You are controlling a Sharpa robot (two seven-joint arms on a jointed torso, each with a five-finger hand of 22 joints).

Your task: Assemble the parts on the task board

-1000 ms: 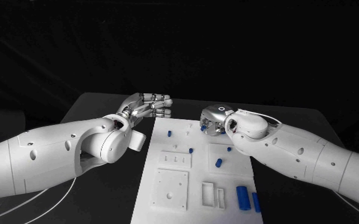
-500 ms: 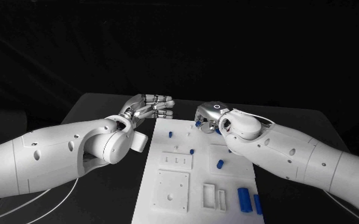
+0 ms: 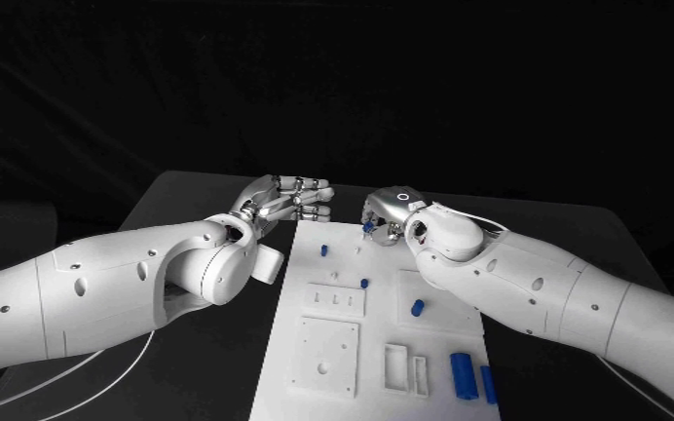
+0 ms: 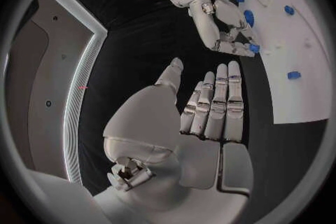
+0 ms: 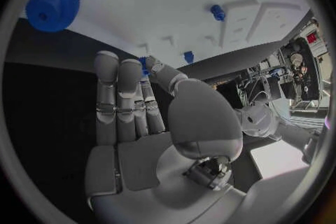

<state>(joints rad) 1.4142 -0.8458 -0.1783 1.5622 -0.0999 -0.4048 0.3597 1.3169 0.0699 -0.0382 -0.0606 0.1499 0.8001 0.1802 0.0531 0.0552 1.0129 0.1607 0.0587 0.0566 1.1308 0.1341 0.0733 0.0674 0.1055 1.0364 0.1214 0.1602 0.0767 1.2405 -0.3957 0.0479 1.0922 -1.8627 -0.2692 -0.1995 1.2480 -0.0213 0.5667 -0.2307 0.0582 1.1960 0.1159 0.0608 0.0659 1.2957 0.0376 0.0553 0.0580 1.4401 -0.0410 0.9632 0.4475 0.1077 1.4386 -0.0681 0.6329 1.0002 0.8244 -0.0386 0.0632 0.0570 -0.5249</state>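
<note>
Black table (image 3: 183, 197), right hand (image 3: 382, 214) hiding small part

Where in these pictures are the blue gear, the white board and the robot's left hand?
blue gear (image 5: 52, 3): right wrist view, on its toothed face.
task board (image 3: 326, 384): head view, on a bare near part.
left hand (image 4: 210, 103): left wrist view, on its straight fingers.

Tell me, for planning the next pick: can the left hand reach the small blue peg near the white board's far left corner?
Probably yes: the left hand hovers open beside that corner, nothing between it and the small blue peg.
</note>
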